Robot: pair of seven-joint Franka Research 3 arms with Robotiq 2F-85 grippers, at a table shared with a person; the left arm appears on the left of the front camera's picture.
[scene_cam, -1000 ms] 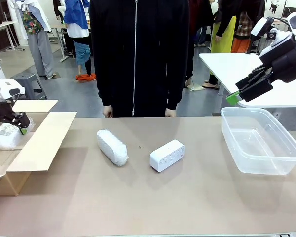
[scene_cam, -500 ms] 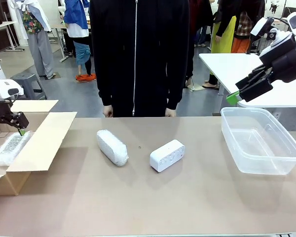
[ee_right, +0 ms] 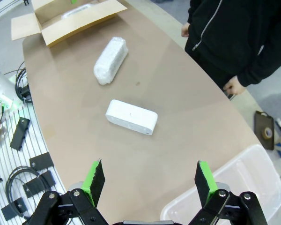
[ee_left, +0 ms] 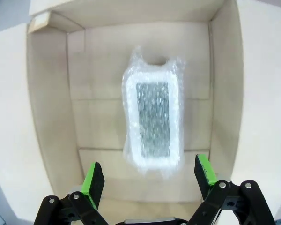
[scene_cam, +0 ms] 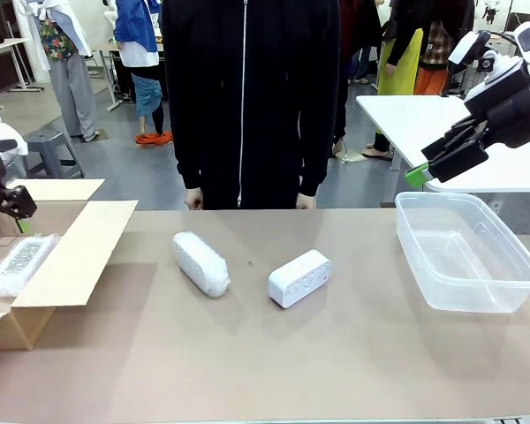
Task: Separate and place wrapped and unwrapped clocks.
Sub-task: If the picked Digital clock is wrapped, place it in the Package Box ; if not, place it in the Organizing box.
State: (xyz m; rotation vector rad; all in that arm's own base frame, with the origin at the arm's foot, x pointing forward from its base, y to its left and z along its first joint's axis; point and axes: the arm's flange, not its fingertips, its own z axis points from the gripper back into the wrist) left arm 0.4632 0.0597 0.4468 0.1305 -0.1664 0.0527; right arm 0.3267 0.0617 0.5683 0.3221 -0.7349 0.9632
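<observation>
Two wrapped clocks (scene_cam: 201,262) (scene_cam: 19,262), one in the box (scene_cam: 75,252), one bare clock (scene_cam: 299,278); both claws (ee_left: 148,169) (ee_right: 150,172) gape empty.

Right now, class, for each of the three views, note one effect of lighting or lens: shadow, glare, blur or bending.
Front view: soft, faint shadows beside the wrapped clock and the bare clock. Left wrist view: the wrap on the boxed clock glints; the cardboard box walls bow. Right wrist view: the table edge curves strongly.

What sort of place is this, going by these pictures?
Likely a robotics lab or data-collection hall: the right gripper hangs over a work table, people stand near another white table behind, and cables lie on a rack beside it.
</observation>
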